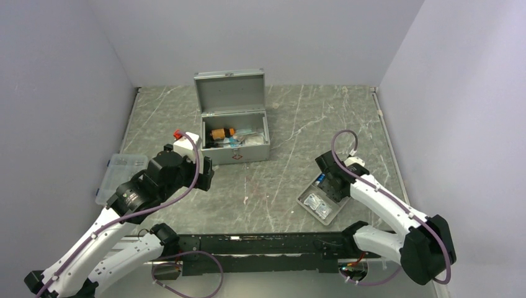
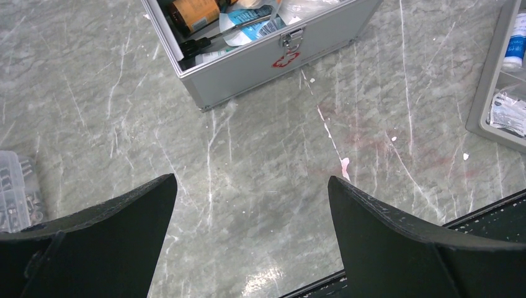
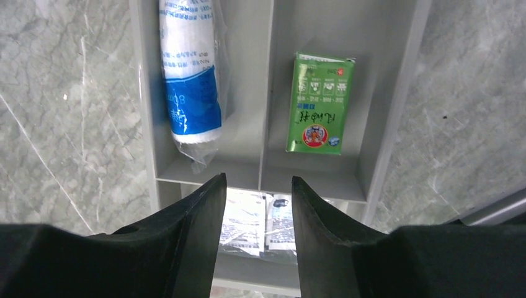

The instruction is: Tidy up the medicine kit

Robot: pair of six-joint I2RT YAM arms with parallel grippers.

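left gripper wide open, empty, above table. medicine kit open, ahead of it. right gripper part open, gripping nothing, over grey tray, white packets beneath fingertips.

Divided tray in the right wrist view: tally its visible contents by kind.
Blue-and-white wrapped roll: 1
Green box: 1
White sachets: 2 showing
Total: 4

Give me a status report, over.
Left hand open, empty. Right hand part open above divided tray. Medicine kit lid up. Clear container left of kit.
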